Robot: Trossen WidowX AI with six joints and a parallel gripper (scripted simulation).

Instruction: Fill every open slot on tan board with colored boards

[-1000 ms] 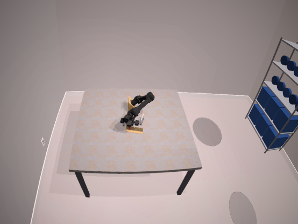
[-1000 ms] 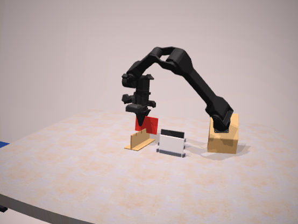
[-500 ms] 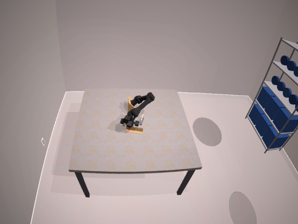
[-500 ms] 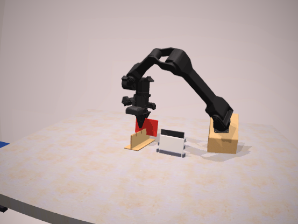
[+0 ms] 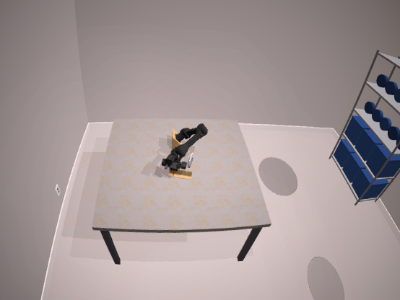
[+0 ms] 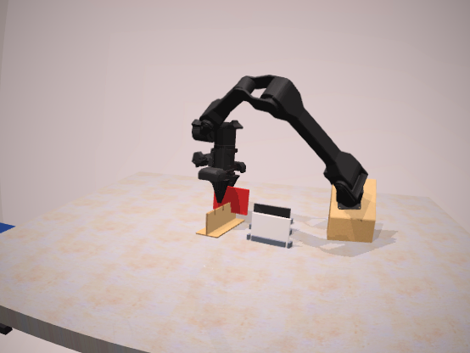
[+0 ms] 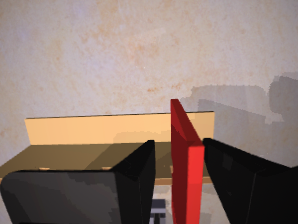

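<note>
So I'm running the gripper [image 6: 226, 194] [image 7: 178, 145] from afar, and its fingers are standing partly open, a gap showing on both sides of the red board [image 6: 238, 201] [image 7: 187, 165]. That board's sitting upright across the tan board [image 6: 218, 215] [image 7: 120, 129], near its far end, long edge crosswise. Straight up looks like my way out. The black board [image 6: 272, 210] and white board [image 6: 271, 227] are waiting beside the tan board, armward.

Red board [image 5: 173, 172] [image 6: 239, 200] [image 7: 188, 175] — upright, crosswise
</note>
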